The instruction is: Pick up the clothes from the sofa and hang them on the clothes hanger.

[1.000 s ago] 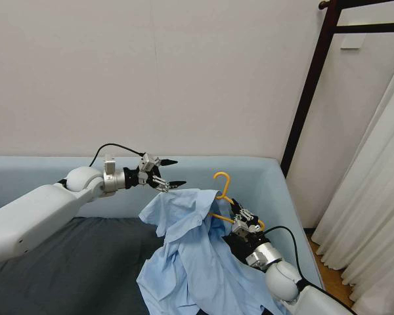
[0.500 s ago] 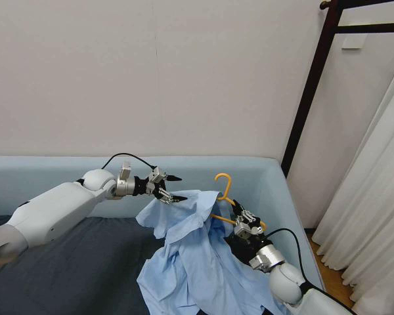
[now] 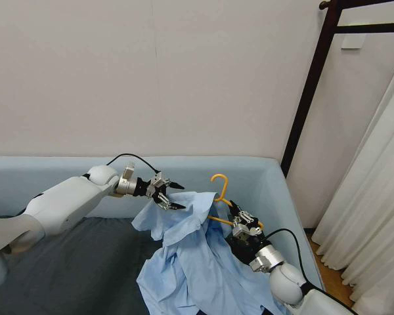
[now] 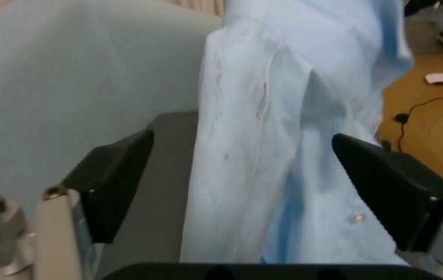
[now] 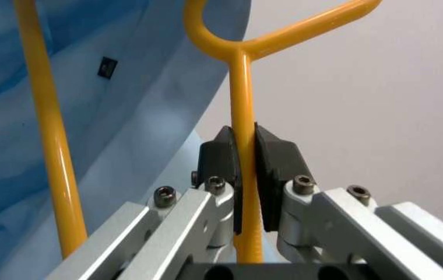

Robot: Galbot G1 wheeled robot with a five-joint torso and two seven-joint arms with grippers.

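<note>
A light blue shirt [image 3: 197,249] hangs from a yellow hanger [image 3: 221,195] above the sofa's dark seat [image 3: 65,262]. My right gripper [image 3: 243,225] is shut on the hanger's arm just below the hook; in the right wrist view its black pads [image 5: 223,169] squeeze the yellow hanger [image 5: 242,151]. My left gripper [image 3: 173,197] is open at the shirt's upper left shoulder. The left wrist view has the shirt [image 4: 284,151] hanging between the two spread black fingers [image 4: 116,178].
The pale blue sofa back [image 3: 52,174] and arm [image 3: 282,197] ring the seat. A dark wooden clothes rack [image 3: 312,85] stands at the right by white curtains [image 3: 374,216]. Wooden floor [image 4: 431,111] lies beyond the sofa.
My left gripper has moved right and down, onto the shirt's shoulder, still open. The shirt's top edge has sunk a little. The right gripper keeps its hold on the hanger.
</note>
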